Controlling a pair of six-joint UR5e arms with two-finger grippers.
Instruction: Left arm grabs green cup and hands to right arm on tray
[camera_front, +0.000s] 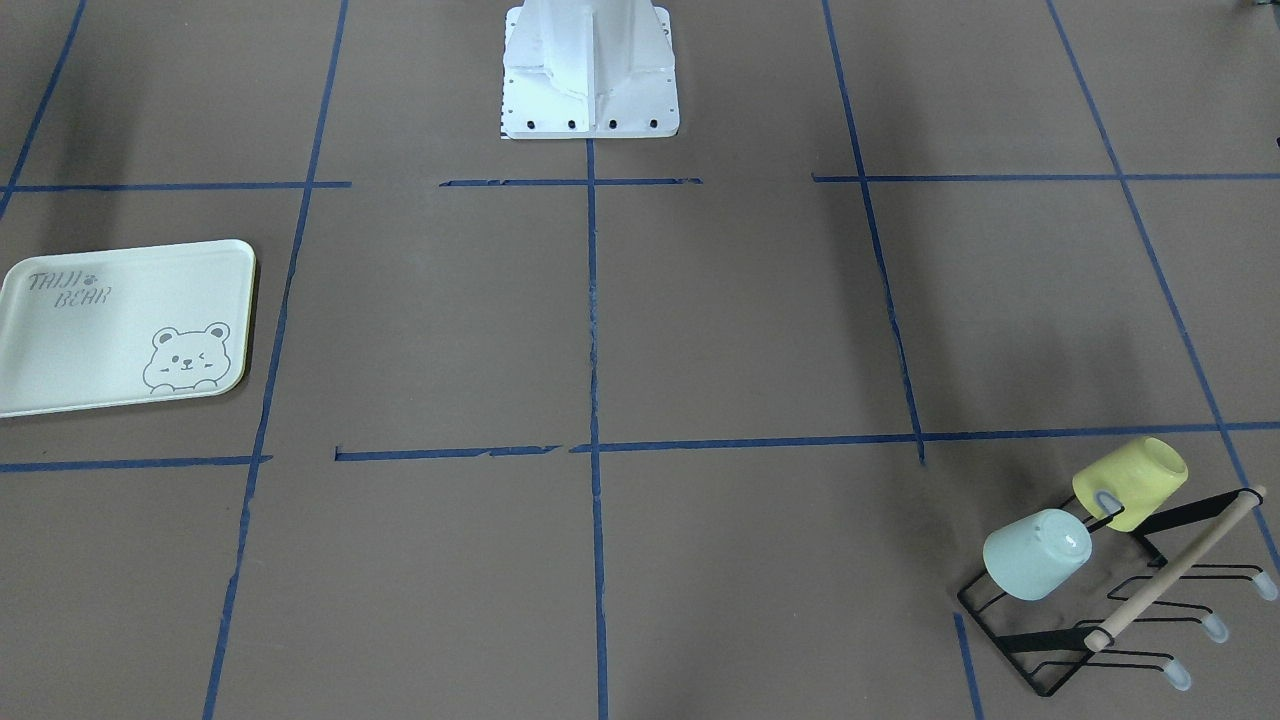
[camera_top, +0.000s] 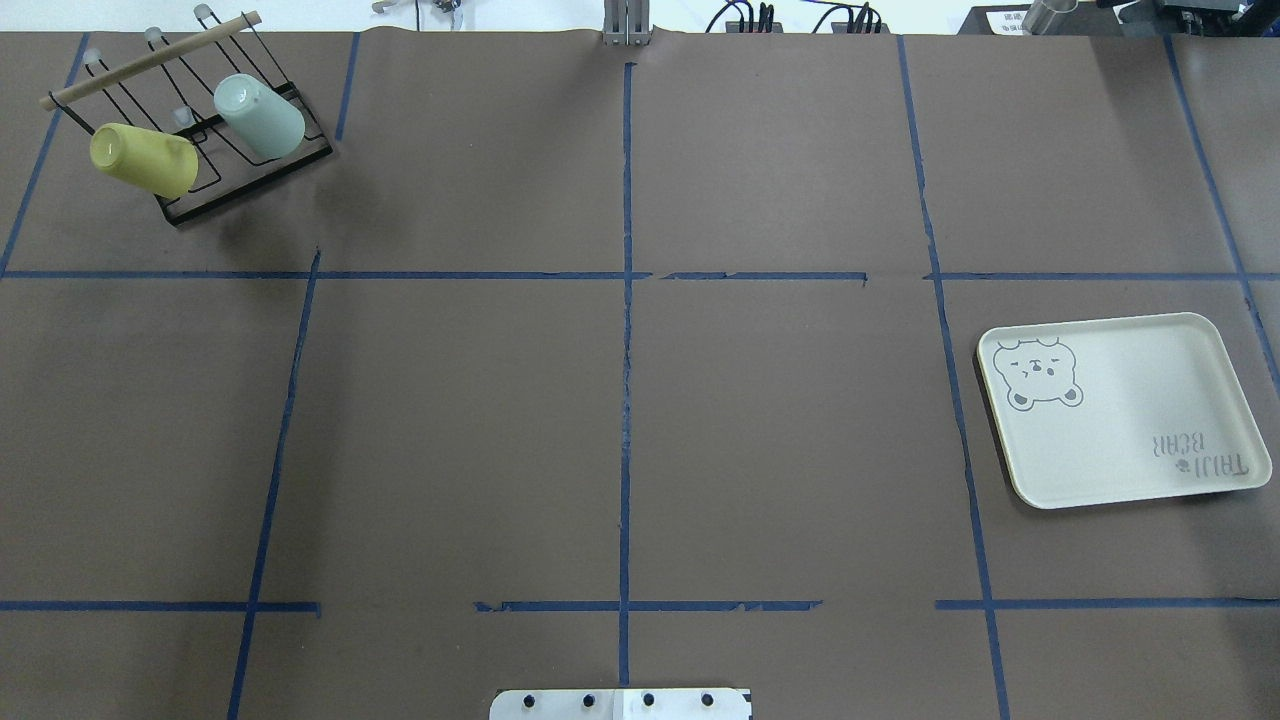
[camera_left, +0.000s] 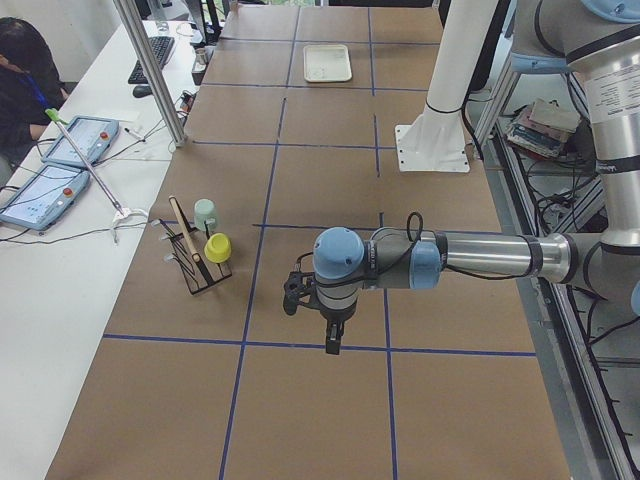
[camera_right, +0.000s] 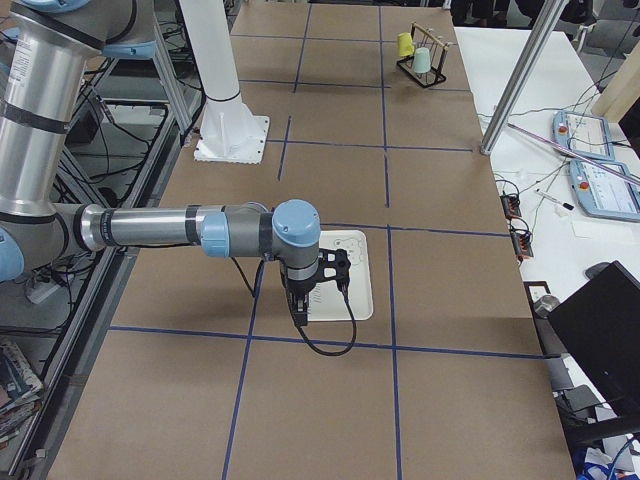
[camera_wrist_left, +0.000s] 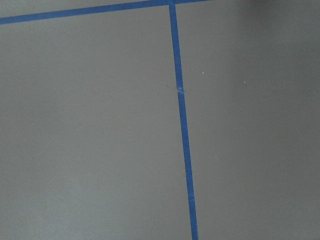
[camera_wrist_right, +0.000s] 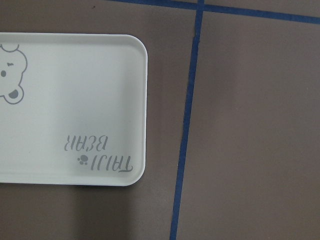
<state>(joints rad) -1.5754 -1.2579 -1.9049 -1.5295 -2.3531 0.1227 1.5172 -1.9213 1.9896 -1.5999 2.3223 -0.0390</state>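
The green cup (camera_front: 1035, 555) hangs mouth-down on a peg of the black wire rack (camera_front: 1100, 612), at the far left of the overhead view (camera_top: 260, 115). The tray (camera_top: 1120, 410) lies flat and bare on the right side; the right wrist view shows its lettered corner (camera_wrist_right: 75, 100). My left gripper (camera_left: 332, 345) shows only in the exterior left view, hanging above the brown table well short of the rack; I cannot tell if it is open. My right gripper (camera_right: 300, 316) shows only in the exterior right view, above the tray's (camera_right: 358, 285) edge; I cannot tell its state.
A pale yellow cup (camera_front: 1130, 482) hangs on the same rack beside the green one, under a wooden rod (camera_front: 1180, 565). Blue tape lines grid the brown table. The white robot base (camera_front: 590, 70) stands at the table's middle edge. An operator and tablets sit beyond the far edge.
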